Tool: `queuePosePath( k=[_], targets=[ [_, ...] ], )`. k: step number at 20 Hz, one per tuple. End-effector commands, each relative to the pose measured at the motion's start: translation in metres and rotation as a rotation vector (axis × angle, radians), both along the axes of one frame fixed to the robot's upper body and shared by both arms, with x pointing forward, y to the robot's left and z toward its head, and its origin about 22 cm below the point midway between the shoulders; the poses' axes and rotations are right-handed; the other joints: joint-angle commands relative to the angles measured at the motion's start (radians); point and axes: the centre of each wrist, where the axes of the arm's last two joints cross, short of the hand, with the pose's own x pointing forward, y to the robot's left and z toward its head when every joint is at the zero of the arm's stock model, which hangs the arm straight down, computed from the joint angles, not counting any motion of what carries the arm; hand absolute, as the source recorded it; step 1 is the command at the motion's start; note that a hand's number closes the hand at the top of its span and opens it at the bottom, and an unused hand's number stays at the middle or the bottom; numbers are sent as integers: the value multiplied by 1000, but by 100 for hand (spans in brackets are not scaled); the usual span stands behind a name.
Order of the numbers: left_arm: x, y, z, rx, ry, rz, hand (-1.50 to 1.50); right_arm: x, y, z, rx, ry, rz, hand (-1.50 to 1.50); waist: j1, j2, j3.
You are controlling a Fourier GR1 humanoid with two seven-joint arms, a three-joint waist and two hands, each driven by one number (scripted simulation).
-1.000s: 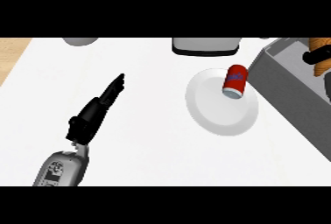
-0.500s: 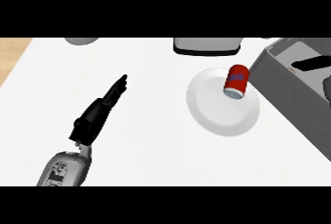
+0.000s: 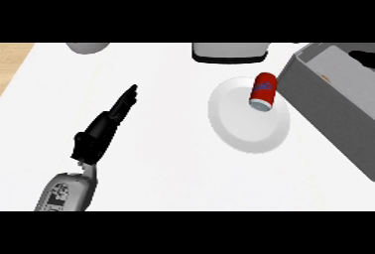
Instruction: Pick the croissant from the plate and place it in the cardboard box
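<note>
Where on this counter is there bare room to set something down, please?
The widest bare patch lies between the left hand and the plate, running toward the view's lower edge. It is crowded at the right, where the plate with the red can lies close beside the box.

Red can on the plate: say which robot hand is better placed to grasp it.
Left, probably: the left robot hand is closed with only bare counter between it and the red can. The right robot hand barely shows beyond the cardboard box wall.
</note>
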Motion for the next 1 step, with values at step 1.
queuePosePath(
  k=[1],
  targets=[
    [-16,-3,0,-14,-3,-1,0,-21,-30,9,78,-176,-43,-150,0,-6,-1]
  ],
)
